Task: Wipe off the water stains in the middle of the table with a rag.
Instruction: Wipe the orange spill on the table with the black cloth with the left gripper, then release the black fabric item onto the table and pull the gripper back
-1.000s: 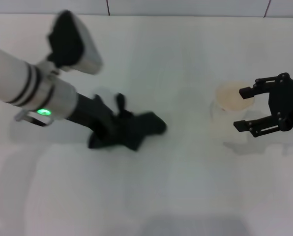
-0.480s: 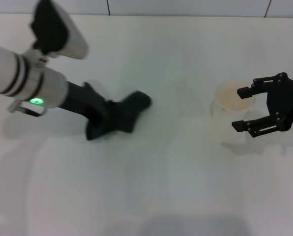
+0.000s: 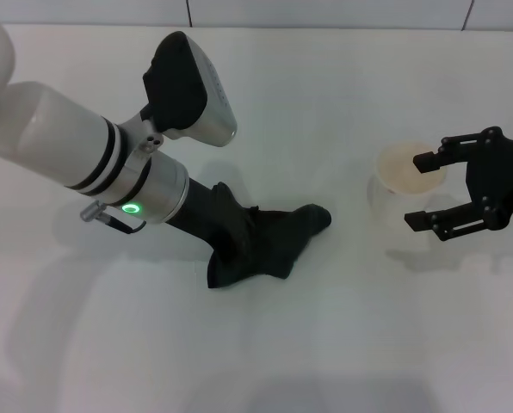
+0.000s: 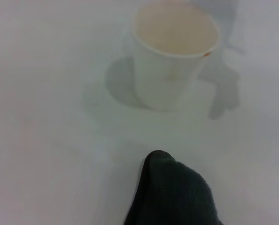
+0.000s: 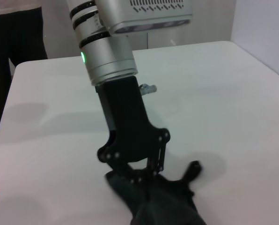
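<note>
- Since a moment ago, our left end effector (image 3: 231, 245) has swept the rag (image 3: 269, 241) rightward across the worktop (image 3: 325, 344), toward the middle.
- We see the left end effector clenched on the rag, pressing it down on the worktop, one corner reaching toward the paper cup (image 3: 403, 181).
- We can make out no stain around the rag.
- Our right end effector (image 3: 429, 191) hovers released just beside the cup, near the right edge.
</note>
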`<act>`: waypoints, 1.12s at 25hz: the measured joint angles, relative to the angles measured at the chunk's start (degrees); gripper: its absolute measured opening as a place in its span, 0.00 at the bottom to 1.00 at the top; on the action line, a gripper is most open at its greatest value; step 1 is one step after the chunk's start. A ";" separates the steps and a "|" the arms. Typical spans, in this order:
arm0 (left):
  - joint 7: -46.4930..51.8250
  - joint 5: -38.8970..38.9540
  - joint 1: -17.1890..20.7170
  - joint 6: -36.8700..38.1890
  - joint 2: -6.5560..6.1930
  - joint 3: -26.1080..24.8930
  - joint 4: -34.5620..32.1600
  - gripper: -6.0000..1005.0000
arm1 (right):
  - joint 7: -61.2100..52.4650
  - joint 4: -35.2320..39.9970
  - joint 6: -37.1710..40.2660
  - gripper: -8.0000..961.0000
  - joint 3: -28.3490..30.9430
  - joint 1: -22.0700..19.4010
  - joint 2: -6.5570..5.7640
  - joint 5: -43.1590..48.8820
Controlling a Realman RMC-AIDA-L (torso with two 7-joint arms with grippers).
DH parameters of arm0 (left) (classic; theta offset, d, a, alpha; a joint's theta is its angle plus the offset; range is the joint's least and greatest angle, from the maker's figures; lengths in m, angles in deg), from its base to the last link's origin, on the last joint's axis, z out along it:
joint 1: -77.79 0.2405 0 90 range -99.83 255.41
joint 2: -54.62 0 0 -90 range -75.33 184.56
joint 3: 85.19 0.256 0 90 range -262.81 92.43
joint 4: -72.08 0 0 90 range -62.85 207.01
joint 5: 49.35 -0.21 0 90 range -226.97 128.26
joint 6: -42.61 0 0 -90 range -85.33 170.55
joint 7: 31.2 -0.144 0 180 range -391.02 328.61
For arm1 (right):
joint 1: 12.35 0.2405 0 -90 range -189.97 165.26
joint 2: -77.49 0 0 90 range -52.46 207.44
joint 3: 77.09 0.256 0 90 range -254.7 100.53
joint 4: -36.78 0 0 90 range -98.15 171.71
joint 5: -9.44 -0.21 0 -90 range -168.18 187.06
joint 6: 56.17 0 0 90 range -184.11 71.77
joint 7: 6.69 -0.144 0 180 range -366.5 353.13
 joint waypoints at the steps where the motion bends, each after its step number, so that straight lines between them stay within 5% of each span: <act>1: 0.13 -0.37 0.22 -0.43 -0.07 -0.31 0.01 0.16 | 0.00 -0.01 0.01 0.84 0.00 0.01 0.00 0.00; 12: -0.39 -12.23 2.35 -1.19 -0.56 -17.99 0.10 0.17 | 0.00 -0.03 0.08 0.84 -0.20 -0.25 0.07 -0.05; 28: -2.97 1.07 5.08 4.04 -0.23 -5.43 -8.09 0.18 | 0.00 -0.03 0.07 0.84 -0.29 -0.42 0.07 -0.05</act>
